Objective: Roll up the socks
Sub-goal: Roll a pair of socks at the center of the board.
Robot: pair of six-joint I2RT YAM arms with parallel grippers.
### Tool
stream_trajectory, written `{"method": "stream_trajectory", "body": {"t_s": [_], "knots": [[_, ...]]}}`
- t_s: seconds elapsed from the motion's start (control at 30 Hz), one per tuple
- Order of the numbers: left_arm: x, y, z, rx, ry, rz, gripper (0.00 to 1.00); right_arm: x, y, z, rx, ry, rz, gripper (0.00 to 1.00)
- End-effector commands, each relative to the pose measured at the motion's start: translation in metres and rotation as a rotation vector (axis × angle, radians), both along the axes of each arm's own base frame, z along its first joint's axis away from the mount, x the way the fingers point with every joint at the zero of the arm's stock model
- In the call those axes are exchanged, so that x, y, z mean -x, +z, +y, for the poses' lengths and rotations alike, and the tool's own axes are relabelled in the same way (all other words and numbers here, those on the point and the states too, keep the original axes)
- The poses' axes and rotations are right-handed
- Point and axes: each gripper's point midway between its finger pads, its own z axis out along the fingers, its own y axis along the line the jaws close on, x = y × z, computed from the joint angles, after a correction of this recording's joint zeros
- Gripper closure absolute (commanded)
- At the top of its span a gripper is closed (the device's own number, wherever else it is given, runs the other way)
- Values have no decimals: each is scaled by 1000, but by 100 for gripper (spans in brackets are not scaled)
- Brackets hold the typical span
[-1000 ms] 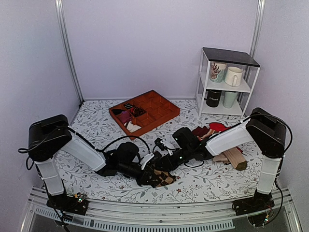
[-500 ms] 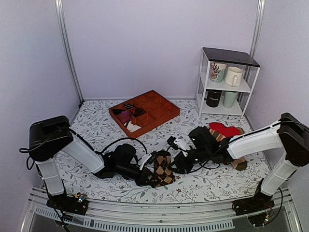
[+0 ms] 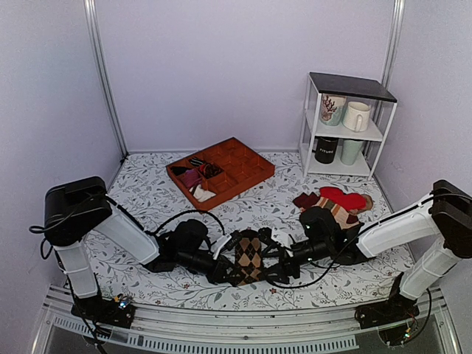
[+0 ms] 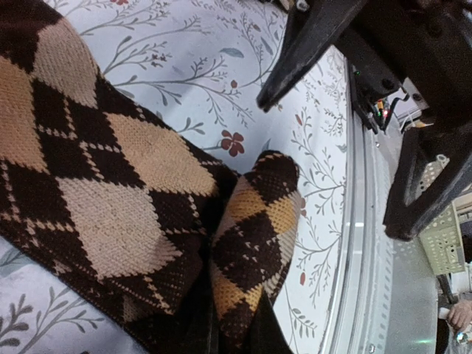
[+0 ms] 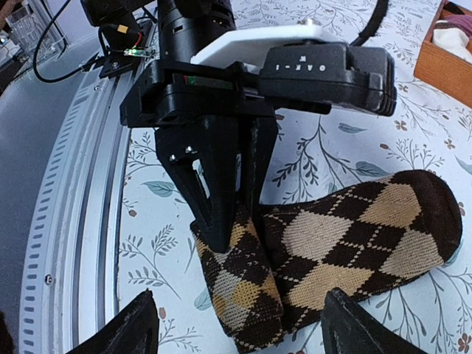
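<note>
The socks [image 3: 249, 257], dark brown with tan and black argyle diamonds, lie flat on the floral table near its front edge. My left gripper [image 3: 221, 268] is shut on a folded end of the socks [image 4: 254, 243]; its own fingers [image 4: 210, 328] show only as dark shapes under the knit. In the right wrist view the left gripper [image 5: 225, 188] pinches that fold from above, and the socks [image 5: 354, 236] stretch away to the right. My right gripper [image 5: 247, 332] is open, hovering over the socks with nothing between its fingertips [image 5: 140, 324]. It sits at the socks' right side [image 3: 284, 257].
An orange compartment tray [image 3: 243, 158] with small bundles stands at the back. A white shelf [image 3: 345, 125] with mugs is at the back right. Red, striped and beige socks [image 3: 338, 200] lie behind the right arm. The metal rail [image 3: 243, 324] runs along the front edge.
The right gripper let go of the socks and opened wide. It swung right, then rose to hover beside them. The socks now lie stretched out. The left gripper stayed shut on its fold.
</note>
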Motion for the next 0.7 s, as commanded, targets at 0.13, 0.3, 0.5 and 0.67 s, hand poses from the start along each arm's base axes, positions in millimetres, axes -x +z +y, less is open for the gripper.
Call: {"method": "stream_trajectory", "body": {"t_s": [0.13, 0.3, 0.5, 0.67], "knots": [[49, -113, 101, -510, 35, 246, 100, 4, -14, 16, -3, 87, -70, 23], [48, -114, 100, -511, 33, 245, 100, 21, -32, 23, 57, 149, -48, 25], [49, -114, 100, -512, 30, 244, 100, 27, -45, 25, 102, 130, -58, 31], [48, -113, 100, -507, 28, 241, 100, 22, -51, 25, 127, 93, -52, 39]]}}
